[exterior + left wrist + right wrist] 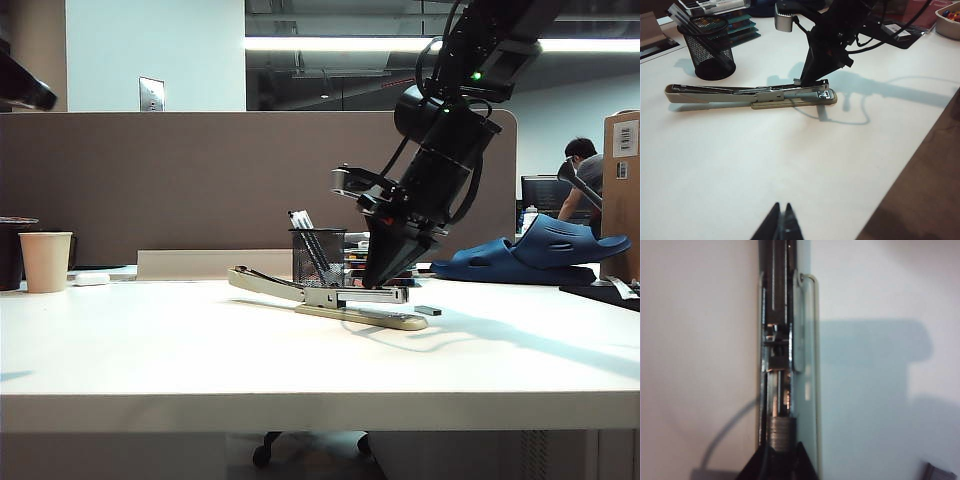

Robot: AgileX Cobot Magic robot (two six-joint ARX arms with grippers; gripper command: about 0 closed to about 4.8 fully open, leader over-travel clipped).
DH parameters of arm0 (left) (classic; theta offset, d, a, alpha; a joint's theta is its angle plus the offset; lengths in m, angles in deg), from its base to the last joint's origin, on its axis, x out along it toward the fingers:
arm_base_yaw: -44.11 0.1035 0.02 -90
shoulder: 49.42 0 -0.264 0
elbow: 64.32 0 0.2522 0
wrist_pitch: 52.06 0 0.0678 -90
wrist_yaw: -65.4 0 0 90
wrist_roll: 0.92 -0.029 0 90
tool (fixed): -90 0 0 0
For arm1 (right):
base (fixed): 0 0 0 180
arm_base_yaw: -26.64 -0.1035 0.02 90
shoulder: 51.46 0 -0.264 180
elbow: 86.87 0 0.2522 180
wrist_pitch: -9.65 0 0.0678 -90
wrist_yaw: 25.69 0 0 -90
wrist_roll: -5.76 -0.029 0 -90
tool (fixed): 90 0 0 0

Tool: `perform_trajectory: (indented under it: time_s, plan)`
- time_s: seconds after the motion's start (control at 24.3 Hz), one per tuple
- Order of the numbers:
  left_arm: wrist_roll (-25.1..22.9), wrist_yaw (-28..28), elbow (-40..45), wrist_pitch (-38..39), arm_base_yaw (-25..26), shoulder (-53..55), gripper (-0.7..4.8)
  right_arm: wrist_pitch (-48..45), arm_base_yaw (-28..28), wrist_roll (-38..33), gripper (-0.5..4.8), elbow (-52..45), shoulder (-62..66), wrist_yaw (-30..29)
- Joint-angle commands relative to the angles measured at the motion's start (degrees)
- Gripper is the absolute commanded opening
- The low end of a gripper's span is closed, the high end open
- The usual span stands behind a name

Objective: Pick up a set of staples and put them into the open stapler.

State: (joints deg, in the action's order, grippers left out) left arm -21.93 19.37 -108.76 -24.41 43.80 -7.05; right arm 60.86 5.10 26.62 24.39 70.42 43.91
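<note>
- On the white table [150, 350] in front of you lies the stapler [330, 297], long and slim, opened up, its metal channel facing upward; a black mesh pen cup [318, 256] stands just behind it
- Your right gripper [383, 280] points steeply down, its tips at the front end of the stapler; in the right wrist view the right gripper [777, 452] is nearly closed on the set of staples [780, 434], a small ribbed grey bar sitting in line with the channel; whether the bar is fully seated you cannot tell
- A second small grey bar [428, 310] lies on the table just beside the stapler's front end, apart from it
- Your left gripper [779, 225] hangs over bare table well apart from the stapler, its tips together and holding nothing
- By my reading the pickup is done and the loading is under way; releasing the bar and withdrawing are left
- Room: open table lies on the near side of the stapler; the pen cup crowds the far side; a paper cup [46, 261] stands far off near the left edge; a table edge shows in the left wrist view, well clear of the work
</note>
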Motion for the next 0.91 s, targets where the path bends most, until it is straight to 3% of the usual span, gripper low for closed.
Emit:
perform_trajectory:
  time_s: [0.04, 0.91]
  plan:
    - [0.0, 0.1, -0.3, -4.2, -1.6, 3.2, -0.05, -0.2, -0.1, -0.1, 0.48, 0.2, 0.7, -0.1]
    - [0.0, -1.8, -0.3, -6.3, -3.5, 5.1, -0.05, 3.0, -0.2, -0.1, 0.53, 0.2, 0.7, -1.0]
